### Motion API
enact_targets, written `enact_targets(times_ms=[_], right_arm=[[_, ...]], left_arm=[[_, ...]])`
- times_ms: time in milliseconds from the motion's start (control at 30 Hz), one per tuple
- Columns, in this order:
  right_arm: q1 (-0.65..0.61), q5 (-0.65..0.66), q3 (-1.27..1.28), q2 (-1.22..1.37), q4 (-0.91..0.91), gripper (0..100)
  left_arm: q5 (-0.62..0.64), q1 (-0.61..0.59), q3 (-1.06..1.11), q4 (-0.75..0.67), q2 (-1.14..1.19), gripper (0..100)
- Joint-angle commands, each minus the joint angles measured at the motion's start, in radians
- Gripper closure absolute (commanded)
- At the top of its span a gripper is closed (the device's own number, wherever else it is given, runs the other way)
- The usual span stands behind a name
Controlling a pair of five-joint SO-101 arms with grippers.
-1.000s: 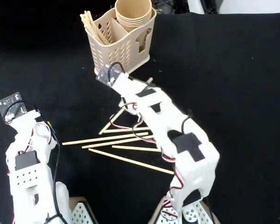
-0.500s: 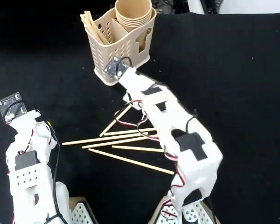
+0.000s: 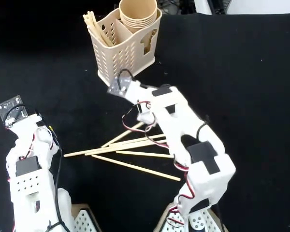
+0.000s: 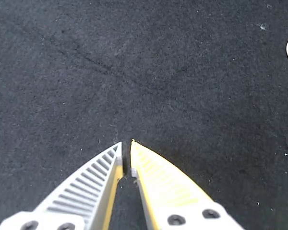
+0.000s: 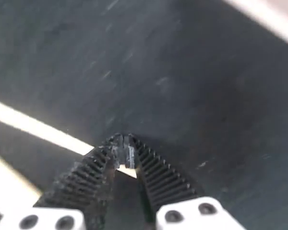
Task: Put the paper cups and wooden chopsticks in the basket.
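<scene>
Right wrist view: moving the right gripper, closed and empty, over the loose wooden chopsticks on the table, likely to raise one toward the basket already holding paper cups.

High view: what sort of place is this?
Likely a robot lab bench: black cloth-covered table, two white robot arms at its near edge, a basket and chopsticks staged as props.
</scene>
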Motion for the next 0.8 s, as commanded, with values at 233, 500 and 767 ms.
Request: enact_targets(times_ms=[233,500,767], right_arm=[[0.018,0.100,-0.030,-0.116,0.330,98.6],[-0.018,-0.054,0.071,-0.421,0.328,98.3],[-0.187,0.025,0.418,-0.526,0.193,68.7]], left_arm=[[0.006,-0.008,-0.045,-0.018,-0.006,95],[0.006,-0.008,-0.045,-0.015,-0.006,95],[0.006,-0.008,-0.045,-0.015,-0.006,95]])
